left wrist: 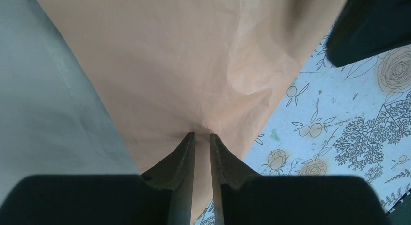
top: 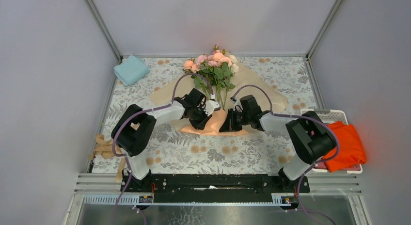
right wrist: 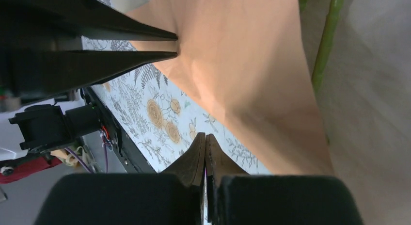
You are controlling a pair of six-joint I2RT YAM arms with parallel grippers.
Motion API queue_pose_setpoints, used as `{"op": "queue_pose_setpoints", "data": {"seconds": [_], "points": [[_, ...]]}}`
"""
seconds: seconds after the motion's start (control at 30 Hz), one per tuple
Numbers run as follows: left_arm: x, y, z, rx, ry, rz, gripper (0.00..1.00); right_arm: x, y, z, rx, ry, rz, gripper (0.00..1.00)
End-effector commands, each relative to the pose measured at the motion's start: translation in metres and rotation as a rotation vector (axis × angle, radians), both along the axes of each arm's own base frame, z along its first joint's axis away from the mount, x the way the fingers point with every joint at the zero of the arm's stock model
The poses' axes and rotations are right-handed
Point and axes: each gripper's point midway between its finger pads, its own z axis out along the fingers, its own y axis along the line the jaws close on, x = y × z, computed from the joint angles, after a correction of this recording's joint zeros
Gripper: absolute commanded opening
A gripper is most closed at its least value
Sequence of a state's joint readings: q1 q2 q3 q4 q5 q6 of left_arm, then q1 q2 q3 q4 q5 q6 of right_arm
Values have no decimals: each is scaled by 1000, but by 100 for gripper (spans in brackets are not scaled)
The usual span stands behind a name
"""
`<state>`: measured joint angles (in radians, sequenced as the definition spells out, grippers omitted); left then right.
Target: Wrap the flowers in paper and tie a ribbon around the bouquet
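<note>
Seen from above, the paper [top: 212,125] lies spread across the middle of the table [top: 194,154]. Its far part is flat under the flowers [top: 215,65], and its near edge is lifted into a peach fold. The flowers lie at twelve o'clock on the sheet, heads toward the back wall and stems pointing toward the arms.

The left gripper [left wrist: 202,135] is at the fold from nine o'clock. Its fingers are nearly together and pinch the paper, which shows in the thin gap between them.

The right gripper [right wrist: 205,136] comes in from three o'clock. Its fingers are pressed fully closed with nothing visible between them. The tips sit over the patterned cloth just beside the paper's edge. In its wrist view, one green stem [right wrist: 324,55] runs along the far side of the fold.

The ribbon [top: 104,148] lies in a loose heap at eight o'clock, at the table's left edge, well apart from the paper. A blue cloth [top: 131,70] sits at ten o'clock. An orange cloth [top: 346,145] lies in a white basket [top: 334,116] at four o'clock.
</note>
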<state>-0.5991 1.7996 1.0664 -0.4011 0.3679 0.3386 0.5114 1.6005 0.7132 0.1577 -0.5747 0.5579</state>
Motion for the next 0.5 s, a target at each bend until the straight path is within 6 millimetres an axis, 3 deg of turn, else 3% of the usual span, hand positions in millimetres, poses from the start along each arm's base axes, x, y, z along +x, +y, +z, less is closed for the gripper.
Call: {"op": "queue_pose_setpoints", "data": {"seconds": [0.0, 0.1, 0.23, 0.47], "points": [[-10, 11, -18, 27, 45, 16, 23, 12, 20, 9, 131, -11, 25, 0], [-9, 11, -17, 27, 39, 19, 23, 7, -2, -17, 56, 56, -42, 0], [-8, 12, -17, 33, 32, 18, 23, 2, -50, -42, -39, 132, -186, 0], [-5, 15, -17, 44, 16, 17, 22, -8, -115, -60, -187, 209, -379, 0]]}}
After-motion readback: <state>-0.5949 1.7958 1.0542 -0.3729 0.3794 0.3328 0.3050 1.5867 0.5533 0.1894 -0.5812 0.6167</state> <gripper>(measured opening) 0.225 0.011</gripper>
